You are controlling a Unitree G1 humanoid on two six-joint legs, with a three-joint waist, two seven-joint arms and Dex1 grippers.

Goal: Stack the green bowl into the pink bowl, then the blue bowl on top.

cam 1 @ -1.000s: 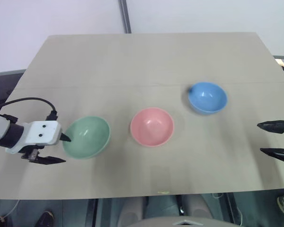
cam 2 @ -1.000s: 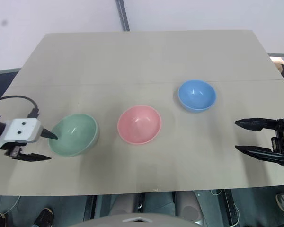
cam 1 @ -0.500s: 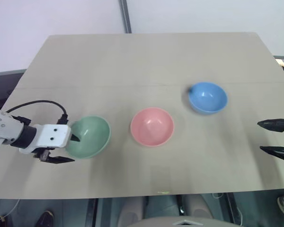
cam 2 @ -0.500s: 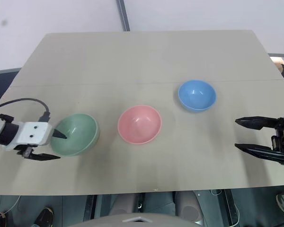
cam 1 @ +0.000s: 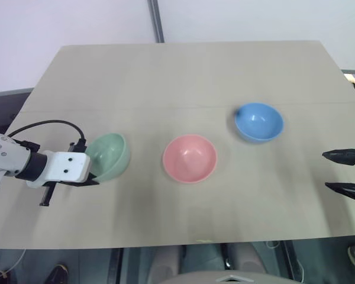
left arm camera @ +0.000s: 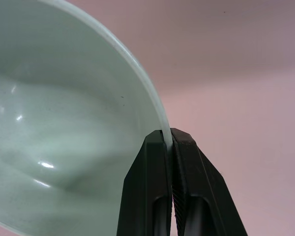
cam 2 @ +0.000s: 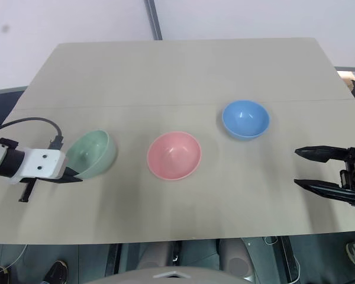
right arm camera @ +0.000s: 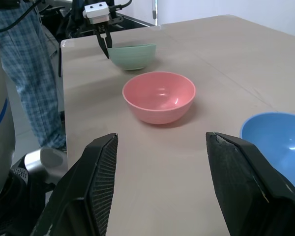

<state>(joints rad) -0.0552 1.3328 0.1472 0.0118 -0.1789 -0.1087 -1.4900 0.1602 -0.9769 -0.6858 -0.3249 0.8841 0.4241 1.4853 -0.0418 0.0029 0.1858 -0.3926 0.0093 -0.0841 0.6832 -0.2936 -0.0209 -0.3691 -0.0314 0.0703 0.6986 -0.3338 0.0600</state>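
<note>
the left gripper (left arm camera: 169, 140) is pinching the small mint-green plastic bowl (cam 1: 108, 155) (rim tilted), needing carrying over the salmon-pink plastic bowl (cam 1: 189, 158).

Bright even light, soft shadows — pinkish left wrist view

Left arm reaches in from the left with the wrist angled downward. Left gripper (left arm camera: 168, 140) is closed, its two black fingers (left arm camera: 150, 167) pinching the thin rim of the green bowl (cam 1: 109, 155), one finger inside the wall and one outside; the bowl sits tilted in that grip. Right gripper (cam 2: 319, 171) hangs roughly level, pointing toward the left gripper, fingers (right arm camera: 101, 172) spread wide and holding nothing. The two grippers are well apart.
</note>
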